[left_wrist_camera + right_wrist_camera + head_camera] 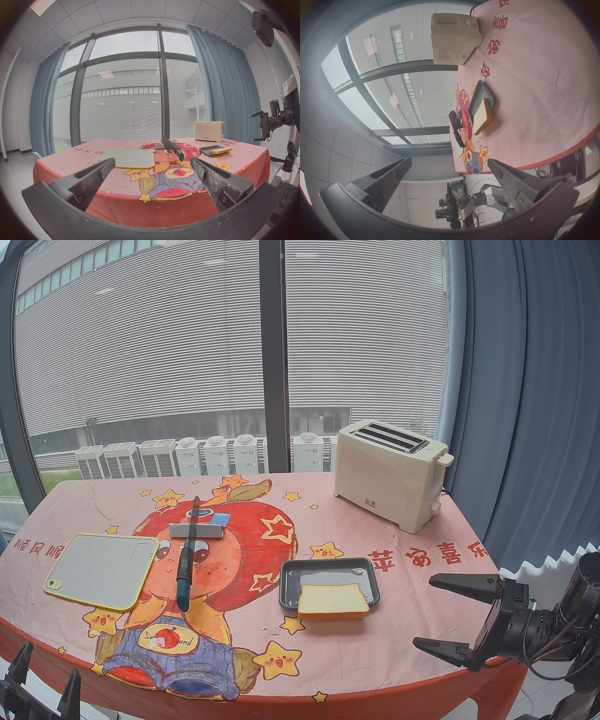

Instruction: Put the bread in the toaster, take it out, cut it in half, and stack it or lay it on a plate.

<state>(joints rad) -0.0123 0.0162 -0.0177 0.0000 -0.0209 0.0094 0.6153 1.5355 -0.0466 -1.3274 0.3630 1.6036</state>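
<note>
Our right gripper (424,612) hangs over the near right part of the table (400,640). It points toward the table with its two fingers spread wide, and it holds and touches nothing. Our left gripper (152,162) is low in front of the near left edge, also wide open and with nothing in it.

The bread (332,600) lies flat, broad face up, on the near part of a dark tray (290,580). It sits over the near rim, and its long side runs left to right, along the near table edge. The toaster (387,480) stands at the far right corner with its slots up, well apart from the tray.

The knife (186,555) rests across a small grey block (196,530). Its handle is toward us and its blade points toward the window. Just to its left lies the cutting board (100,568).
</note>
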